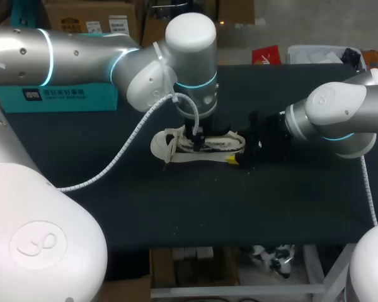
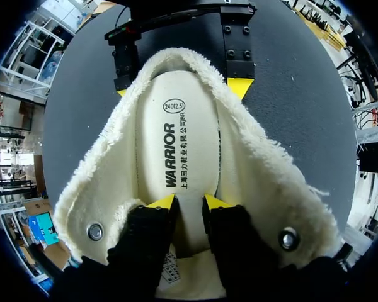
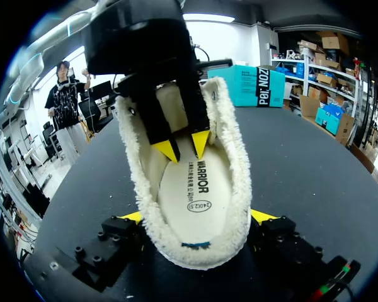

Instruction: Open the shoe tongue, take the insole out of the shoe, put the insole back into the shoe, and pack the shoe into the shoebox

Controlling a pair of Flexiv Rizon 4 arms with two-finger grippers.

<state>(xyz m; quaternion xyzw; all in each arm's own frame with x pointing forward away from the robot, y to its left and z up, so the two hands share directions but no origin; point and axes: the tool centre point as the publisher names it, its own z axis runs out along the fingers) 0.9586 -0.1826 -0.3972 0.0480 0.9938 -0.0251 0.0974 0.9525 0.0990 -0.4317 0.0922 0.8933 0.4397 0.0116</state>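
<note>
A cream fleece-lined shoe (image 1: 176,146) lies on its sole in the middle of the black table (image 1: 176,207). Its white printed insole (image 2: 176,151) sits flat inside. My left gripper (image 2: 188,202) reaches down into the shoe's opening, open, its yellow tips a little apart over the front of the insole with nothing between them. The same gripper (image 3: 184,148) shows in the right wrist view above the insole. My right gripper (image 3: 198,217) clasps the heel from both sides, its yellow tips pressed against the fleece rim (image 2: 239,85). In the head view it (image 1: 239,151) sits at the shoe's right end.
A teal shoebox (image 1: 57,97) stands at the table's back left, also seen past the shoe (image 3: 249,85) in the right wrist view. A white cable (image 1: 123,151) from my left arm hangs over the table to the left of the shoe.
</note>
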